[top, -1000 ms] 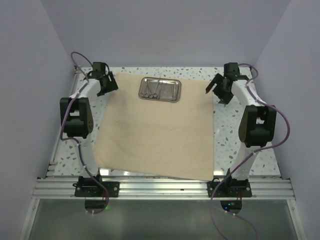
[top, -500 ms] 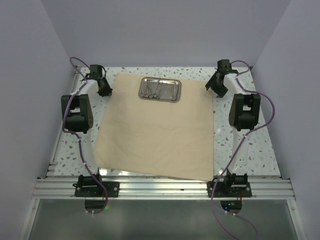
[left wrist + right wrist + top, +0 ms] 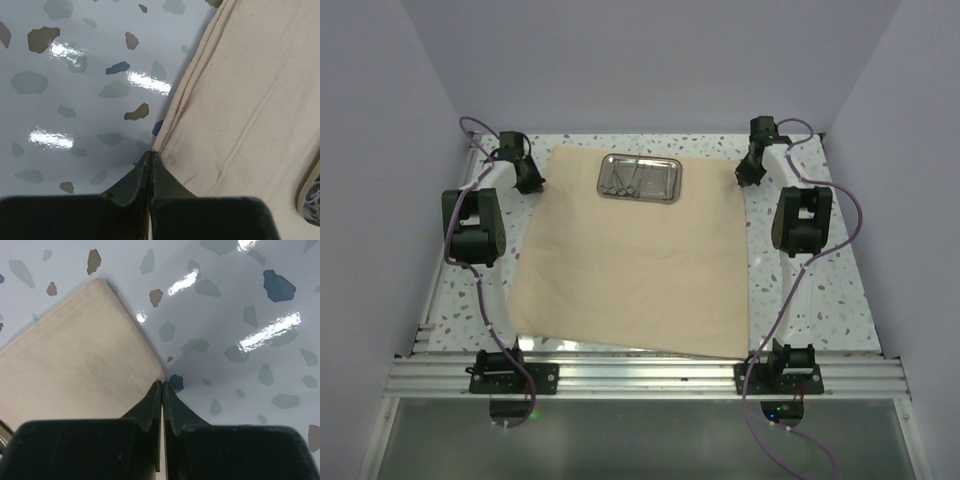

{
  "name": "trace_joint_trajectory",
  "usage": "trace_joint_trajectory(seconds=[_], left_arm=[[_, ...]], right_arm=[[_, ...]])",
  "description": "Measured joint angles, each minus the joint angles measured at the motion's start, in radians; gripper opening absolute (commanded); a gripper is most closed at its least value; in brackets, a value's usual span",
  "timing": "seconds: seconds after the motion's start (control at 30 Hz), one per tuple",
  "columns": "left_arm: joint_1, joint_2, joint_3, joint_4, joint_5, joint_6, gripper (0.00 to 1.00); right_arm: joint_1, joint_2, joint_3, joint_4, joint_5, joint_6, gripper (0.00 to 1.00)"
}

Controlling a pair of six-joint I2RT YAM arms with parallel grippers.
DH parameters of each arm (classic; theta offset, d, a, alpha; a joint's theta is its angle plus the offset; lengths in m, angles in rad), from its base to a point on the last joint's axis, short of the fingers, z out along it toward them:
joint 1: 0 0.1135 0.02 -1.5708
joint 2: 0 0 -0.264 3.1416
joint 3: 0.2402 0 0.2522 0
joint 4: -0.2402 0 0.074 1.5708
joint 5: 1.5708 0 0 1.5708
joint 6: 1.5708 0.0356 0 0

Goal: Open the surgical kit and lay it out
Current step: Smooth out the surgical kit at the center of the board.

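The cloth wrap [image 3: 630, 270] lies open and flat on the worktop [image 3: 840, 310], and each tool is set at a far end of it — most likely to tug out the last slack so the sheet sits square.

The left tool [image 3: 150, 155] is closed, its tips nipped on the hemmed side edge. Small creases fan out through the cloth to its right, which suggests it has a pinch of the fabric. Bare worktop lies to its left.

The right tool [image 3: 162, 385] is closed too, its tips meeting on the cloth's edge just short of the far corner. The cloth is to its left and speckled worktop to its right. The bite looks very shallow, so it could slip.

The steel tray [image 3: 665, 180] sits on the cloth between the two tools, about midway and apart from both. Its long axis runs from one tool across to the other, along the cloth's far edge. The instruments [image 3: 625, 180] lie inside it, crosswise to that axis — ring handles seemingly toward the arm bases, though they are too small to be sure. None has been laid out yet.
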Motion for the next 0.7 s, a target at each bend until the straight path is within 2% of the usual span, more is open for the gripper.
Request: trace_joint_trajectory(seconds=[0.27, 0.47, 0.5, 0.53, 0.57, 0.6, 0.63, 0.7], left_arm=[[0.017, -0.063, -0.098, 0.022, -0.042, -0.015, 0.00], [0.042, -0.090, -0.132, 0.013, -0.085, -0.014, 0.00], [0.044, -0.090, -0.132, 0.013, -0.087, -0.014, 0.05], [0.045, -0.090, -0.130, 0.008, -0.089, -0.013, 0.10], [0.045, -0.090, -0.122, -0.003, -0.091, -0.010, 0.30], [0.045, -0.090, -0.113, -0.012, -0.092, -0.010, 0.42], [0.045, -0.088, -0.093, -0.031, -0.093, -0.008, 0.52], [0.044, -0.085, -0.044, -0.048, -0.096, -0.001, 0.66]], right_arm=[[0.004, 0.090, 0.159, -0.031, -0.027, 0.002, 0.00], [0.007, 0.117, 0.202, -0.029, -0.038, 0.002, 0.00], [0.007, 0.116, 0.198, -0.025, -0.040, 0.001, 0.03], [0.007, 0.110, 0.185, -0.015, -0.042, 0.000, 0.30], [0.007, 0.100, 0.164, 0.001, -0.043, 0.001, 0.46], [0.006, 0.085, 0.141, 0.029, -0.056, -0.005, 0.72], [0.008, 0.072, 0.119, 0.051, -0.061, -0.016, 0.79], [0.015, 0.014, 0.033, 0.106, -0.066, -0.042, 0.85]])
